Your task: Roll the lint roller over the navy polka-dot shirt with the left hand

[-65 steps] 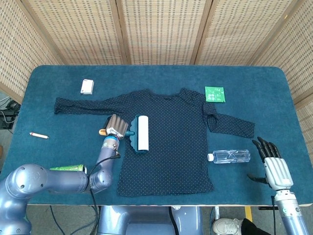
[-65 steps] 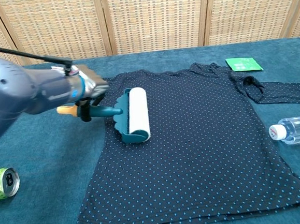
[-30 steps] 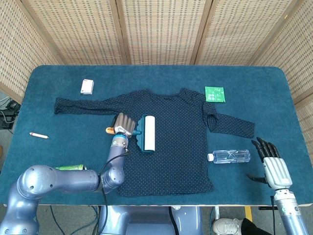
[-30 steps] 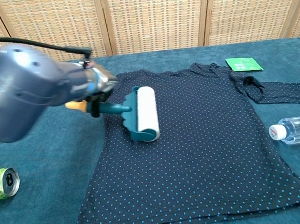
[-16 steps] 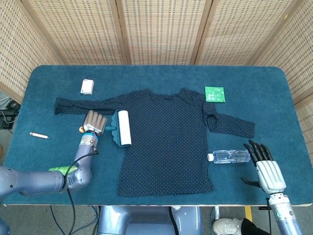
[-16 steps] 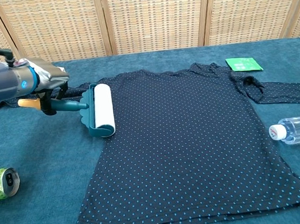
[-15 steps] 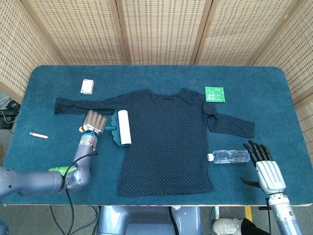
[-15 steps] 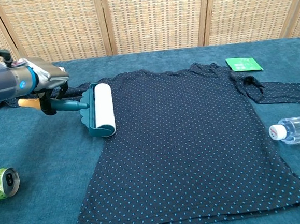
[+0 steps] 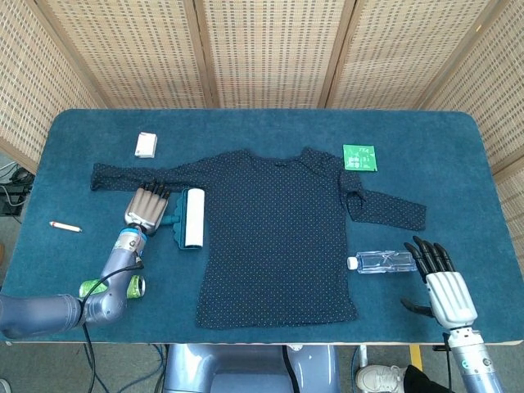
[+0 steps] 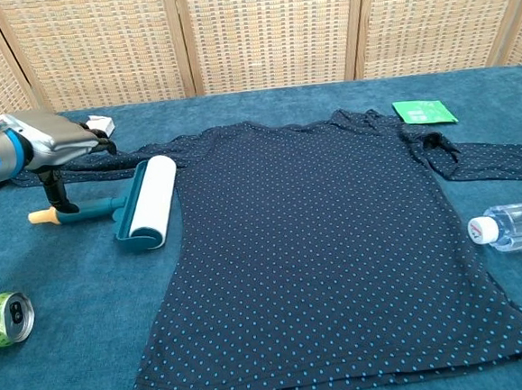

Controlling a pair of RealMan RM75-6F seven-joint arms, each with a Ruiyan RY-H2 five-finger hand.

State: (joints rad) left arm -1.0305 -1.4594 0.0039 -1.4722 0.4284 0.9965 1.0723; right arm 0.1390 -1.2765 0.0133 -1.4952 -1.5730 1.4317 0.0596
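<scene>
Roller: the roller (image 10: 146, 204) lies on the surface (image 9: 270, 123) at the shirt's 9 o'clock edge, its drum along the hem of the body, just under the left sleeve, and its handle pointing away toward 9 o'clock.
Shirt: the shirt (image 9: 278, 237) lies flat mid-surface, sleeves out to 9 and 3 o'clock.
Left hand: the left hand (image 9: 146, 208) sits over the handle with its fingers (image 9: 152, 190) spread and released; in the chest view a thumb-like part hangs by the handle, though I cannot tell if it touches.
Right hand: the right hand (image 9: 444, 286) is at the 4 o'clock edge, fingers apart, grasping nothing.
Nearby: a can (image 10: 6, 319) lies at 8 o'clock of the roller, a bottle (image 9: 383, 262) at the shirt's 4 o'clock.
Risk: with the handle let go, a careless regrasp could nudge the roller off the shirt edge or spin it.
Risk: if the sticky drum catches the loose hem, it may drag and bunch the fabric rather than roll.
</scene>
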